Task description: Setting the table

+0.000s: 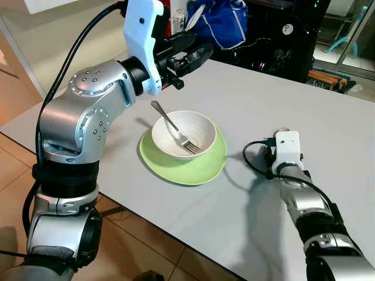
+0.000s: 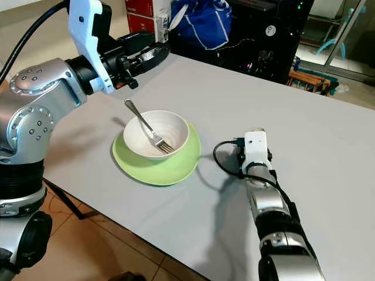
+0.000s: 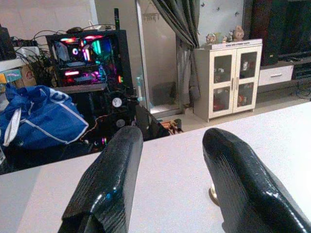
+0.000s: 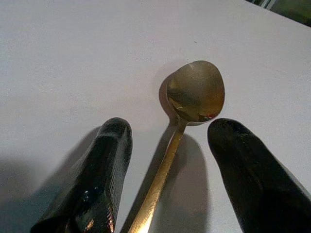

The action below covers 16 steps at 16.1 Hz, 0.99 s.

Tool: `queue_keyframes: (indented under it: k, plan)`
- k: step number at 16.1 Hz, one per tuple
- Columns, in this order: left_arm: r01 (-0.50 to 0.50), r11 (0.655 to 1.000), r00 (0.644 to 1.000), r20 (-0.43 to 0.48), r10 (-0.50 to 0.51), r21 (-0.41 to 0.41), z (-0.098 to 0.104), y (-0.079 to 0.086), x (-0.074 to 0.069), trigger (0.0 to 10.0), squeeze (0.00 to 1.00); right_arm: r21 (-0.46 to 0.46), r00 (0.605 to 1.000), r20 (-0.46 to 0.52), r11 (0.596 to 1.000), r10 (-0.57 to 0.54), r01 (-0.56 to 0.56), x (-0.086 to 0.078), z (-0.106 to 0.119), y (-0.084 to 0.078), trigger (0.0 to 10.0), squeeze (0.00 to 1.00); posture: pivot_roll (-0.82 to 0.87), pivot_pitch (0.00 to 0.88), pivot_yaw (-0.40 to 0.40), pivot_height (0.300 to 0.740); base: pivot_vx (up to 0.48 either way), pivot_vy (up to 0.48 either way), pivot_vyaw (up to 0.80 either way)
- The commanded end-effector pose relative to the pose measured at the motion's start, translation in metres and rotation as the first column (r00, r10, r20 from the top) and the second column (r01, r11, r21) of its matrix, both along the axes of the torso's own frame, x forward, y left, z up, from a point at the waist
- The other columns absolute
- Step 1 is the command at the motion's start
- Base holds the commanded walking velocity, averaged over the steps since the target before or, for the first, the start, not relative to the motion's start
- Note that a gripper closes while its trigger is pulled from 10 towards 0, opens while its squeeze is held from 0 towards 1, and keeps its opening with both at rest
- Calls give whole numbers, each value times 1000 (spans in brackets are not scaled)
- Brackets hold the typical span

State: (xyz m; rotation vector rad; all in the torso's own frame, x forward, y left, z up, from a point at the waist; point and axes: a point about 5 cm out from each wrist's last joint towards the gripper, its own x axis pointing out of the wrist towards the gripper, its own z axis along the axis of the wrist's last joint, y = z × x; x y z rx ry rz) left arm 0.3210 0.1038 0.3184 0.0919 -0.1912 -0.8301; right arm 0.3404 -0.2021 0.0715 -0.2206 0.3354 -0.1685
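A gold metal spoon [image 4: 187, 121] is straddled, ungripped, by the right gripper's [image 4: 170, 182] parted fingers on the grey table [image 1: 293, 105]; the left gripper [image 3: 172, 187] is held open, empty, above the silver fork [image 1: 174, 129] in the white bowl [image 1: 202, 126].

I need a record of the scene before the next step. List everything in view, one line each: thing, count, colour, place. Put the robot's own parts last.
Round ceramic bowl: one, white, on the green plate near the table's front edge.
Flat round plate: one, light green, under the bowl.
Metal fork: one, silver, tines down in the bowl, handle leaning over its rim.
Metal spoon: one, golden, lying on the table between the right gripper's fingers.
Table: one, pale grey, bearing all of these.
Fabric bag: one, blue, beyond the table's far edge.
Glass-door cabinet: one, white, in the room behind.
Left gripper: black fingers open, raised above the table behind the bowl.
Right gripper: black fingers open, low over the table, astride the spoon.
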Motion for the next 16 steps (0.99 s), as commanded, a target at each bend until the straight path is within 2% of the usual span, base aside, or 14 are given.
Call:
queue_keyframes:
  k: [1,3,7,9,11,13,16]
  plan:
    - [-4,1000,1000,16,4,5,4,0,0,10000,0,30,998,-55,999,-22,24,-3,-9,0,10000,0,-60,0,26,740,0,0,0]
    - [-4,1000,1000,16,4,4,4,0,-1,10000,0,39,997,-77,999,-19,22,-3,-12,2,10000,0,-61,0,26,740,0,0,0]
    - [11,1000,1000,21,-11,19,1,-4,-2,10000,0,15,999,-50,1000,10,-9,0,-8,6,10000,0,-62,0,27,740,0,0,0]
    - [-6,999,1000,-12,6,-35,-5,-4,5,10000,0,11,999,-28,1000,29,-28,2,-5,9,10000,0,-65,0,29,740,0,0,0]
    - [-43,998,998,-52,41,-36,-28,-3,16,10000,0,5,999,-4,999,33,-33,2,-1,9,10000,0,-77,0,34,740,0,0,0]
    - [-78,995,996,-40,76,-55,-31,6,17,10000,0,6,1000,3,1000,27,-27,2,-1,7,10000,0,-81,0,35,740,0,0,0]
    - [-216,965,976,-8,217,-147,-31,26,10,10000,0,-4,999,-1,999,37,-37,0,-4,6,10000,0,-59,0,36,740,0,0,0]
